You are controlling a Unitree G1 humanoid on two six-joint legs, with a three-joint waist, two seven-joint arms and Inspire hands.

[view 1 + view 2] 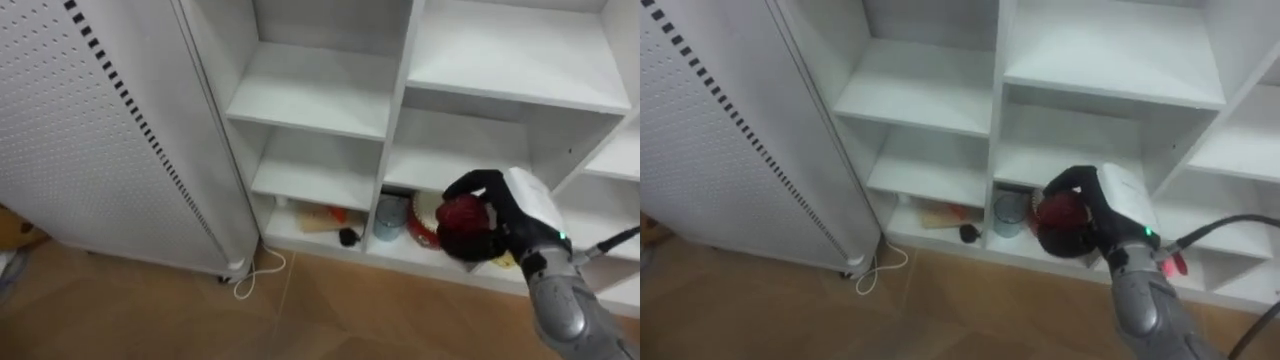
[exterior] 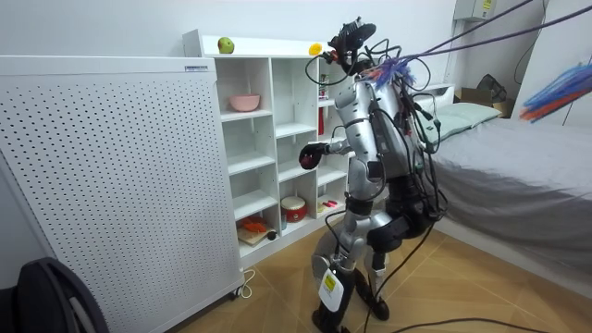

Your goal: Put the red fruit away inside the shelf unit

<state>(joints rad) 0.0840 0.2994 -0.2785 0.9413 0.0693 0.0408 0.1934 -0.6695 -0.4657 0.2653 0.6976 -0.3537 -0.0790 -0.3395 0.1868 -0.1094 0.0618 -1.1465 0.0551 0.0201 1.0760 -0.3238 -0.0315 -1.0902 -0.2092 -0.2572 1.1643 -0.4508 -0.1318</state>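
My right hand (image 1: 520, 215) is up in front of the closet (image 1: 318, 100), fingers (image 1: 476, 182) curled tight round a dark red fruit (image 1: 462, 218). That's the one, held in the air before the lower middle compartments, not yet on any shelf. What kind of fruit, I cannot tell; my fingers cover its top and underside.

Behind it, in the bottom compartment, a red drum (image 1: 424, 212) is half hidden by my hand, and a blue-grey cup (image 1: 389, 217) stands just beside it. One compartment to the left lies a flat brownish thing (image 1: 322, 218) with a small black object (image 1: 348, 237) near it, both too blurred to name.

Over to the room view: a green fruit (image 2: 225, 44) and a yellow fruit (image 2: 315, 49) sit on the closet's top, a pink bowl (image 2: 245, 102) on an upper shelf. The perforated panel (image 2: 111, 176) carries a small label (image 2: 196, 67) at its top edge, too small to read.
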